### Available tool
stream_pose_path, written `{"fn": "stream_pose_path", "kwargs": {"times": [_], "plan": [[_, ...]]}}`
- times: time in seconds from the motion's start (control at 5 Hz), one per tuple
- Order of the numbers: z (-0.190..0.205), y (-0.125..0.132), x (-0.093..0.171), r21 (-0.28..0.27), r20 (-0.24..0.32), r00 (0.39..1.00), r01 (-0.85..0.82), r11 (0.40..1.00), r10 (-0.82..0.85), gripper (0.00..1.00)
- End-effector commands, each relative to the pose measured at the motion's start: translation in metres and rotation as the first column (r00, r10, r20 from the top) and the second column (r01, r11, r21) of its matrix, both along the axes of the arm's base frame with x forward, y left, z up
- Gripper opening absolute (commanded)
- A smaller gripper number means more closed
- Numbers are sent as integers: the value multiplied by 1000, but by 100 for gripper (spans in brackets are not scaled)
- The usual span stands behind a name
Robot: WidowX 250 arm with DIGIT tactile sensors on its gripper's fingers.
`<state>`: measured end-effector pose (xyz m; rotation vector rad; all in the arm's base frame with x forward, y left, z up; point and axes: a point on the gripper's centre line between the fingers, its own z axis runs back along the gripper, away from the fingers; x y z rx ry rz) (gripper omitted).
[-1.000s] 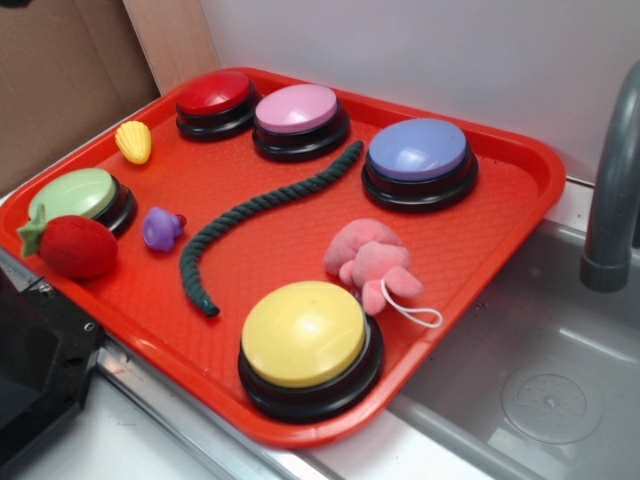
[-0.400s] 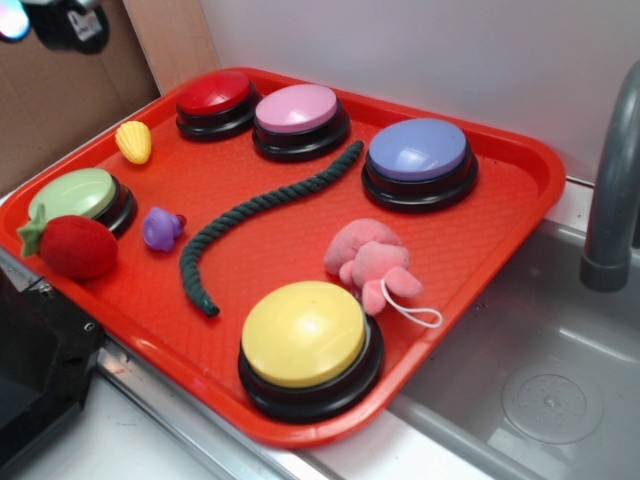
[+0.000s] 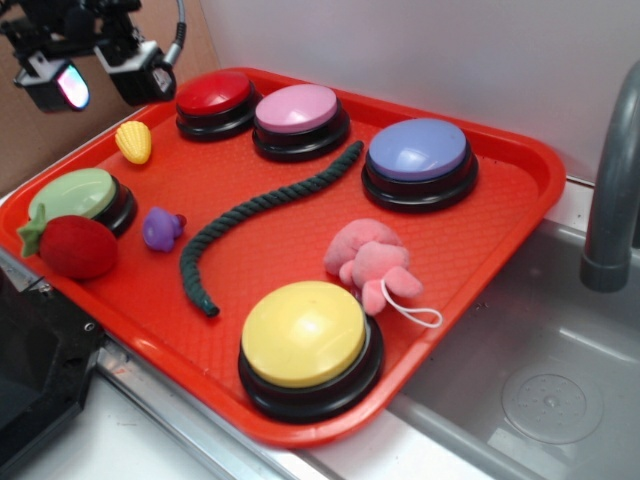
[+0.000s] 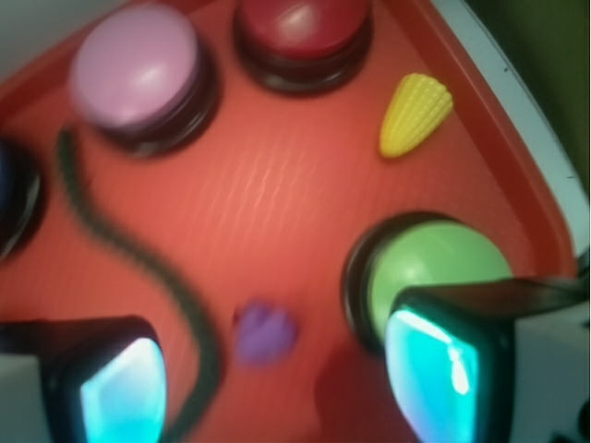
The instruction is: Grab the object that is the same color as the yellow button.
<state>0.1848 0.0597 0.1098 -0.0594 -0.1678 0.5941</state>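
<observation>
Black and white, the gripper (image 3: 97, 78) hung in the air over the top left corner of the red tray (image 3: 520, 195). Its two fingers (image 3: 135, 72) were spread wide apart, and nothing was between them. Each finger had a shiny blue-green pad.

Just below the gripper lay the little yellow corn toy (image 3: 133, 142). It was flat on the tray, close to the left edge, and nothing was touching it. In the wrist view the corn toy (image 4: 415, 114) sat up near the top right, well away from both fingers (image 4: 443, 365).

Next to the corn toy stood the red button (image 3: 214, 102), and beside that the pink button (image 3: 298, 118). Nearer the front on the left was the light-green button (image 3: 78, 198), with a fuzzy red strawberry toy (image 3: 70, 245) leaning right against it. A small purple toy (image 3: 161, 228) lay just beside the green button.

A dark green rope (image 3: 255, 215) wiggled across the middle of the tray. A blue-purple button (image 3: 418, 160) stood at the far right side. A soft pink toy (image 3: 368, 262) with a white loop lay near the middle. Just in front of it sat the big yellow button (image 3: 308, 342), far across the tray from the corn toy.

Beside the tray was a grey sink (image 3: 540, 370) with a grey faucet (image 3: 612, 190).
</observation>
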Motion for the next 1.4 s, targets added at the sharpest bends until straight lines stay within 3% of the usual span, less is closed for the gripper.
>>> {"fn": "stream_pose_path", "kwargs": {"times": [0.0,0.6,0.8,1.2], "plan": [[-29,42,23,63,184,981,-66,996,53,100],[-54,68,32,173,199,972,-160,972,125,100],[-64,85,30,152,194,963,-219,964,188,100],[-76,94,30,192,188,956,-262,946,227,100]]}}
